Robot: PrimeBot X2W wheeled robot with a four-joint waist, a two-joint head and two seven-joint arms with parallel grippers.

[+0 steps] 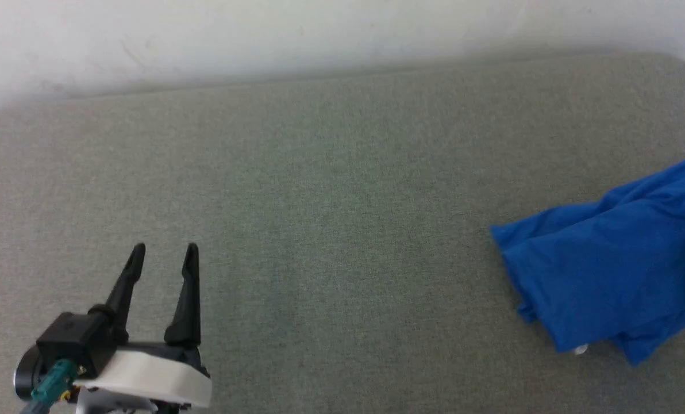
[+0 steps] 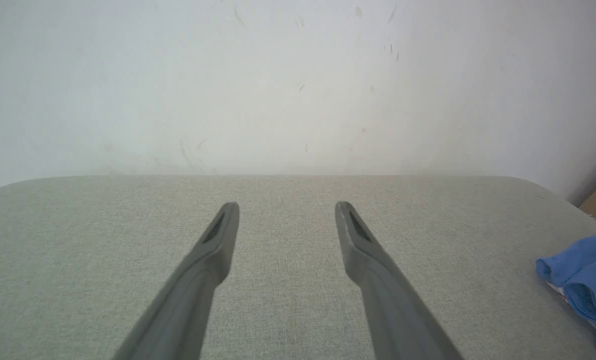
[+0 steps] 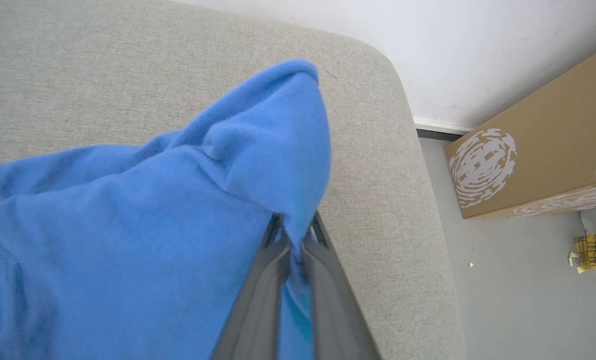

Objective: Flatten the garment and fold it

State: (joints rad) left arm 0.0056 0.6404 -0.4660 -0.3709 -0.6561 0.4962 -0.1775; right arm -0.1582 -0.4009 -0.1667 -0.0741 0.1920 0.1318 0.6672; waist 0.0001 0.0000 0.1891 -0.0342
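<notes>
Grey woven cloth covers the table point(image 1: 342, 172), which runs back to a scuffed white wall point(image 1: 262, 34). Off its rounded far right corner a cardboard box point(image 3: 538, 160) stands on the floor.

My shirt point(image 1: 607, 270) lies bunched in a loose blue heap at the right edge of the surface, closer to the front than to the wall, with part of it running out of the head view. It looks soft, light and limp, so I expect it to sag and drag rather than keep any shape, and to cling a little to the woven cover. No collar, sleeve or hem is clear to me in this heap. I judge a hem corner or a shoulder seam would be the best hold for spreading it, since a pinch in mid-cloth only lifts a peak.

My right gripper point(image 3: 296, 222) is nearly closed, its fingers pinching a raised fold of the blue cloth that drapes over the tips.

My left gripper point(image 1: 165, 248) is spread wide and holds nothing. It hovers over bare cover near the front left corner, well apart from the shirt.
</notes>
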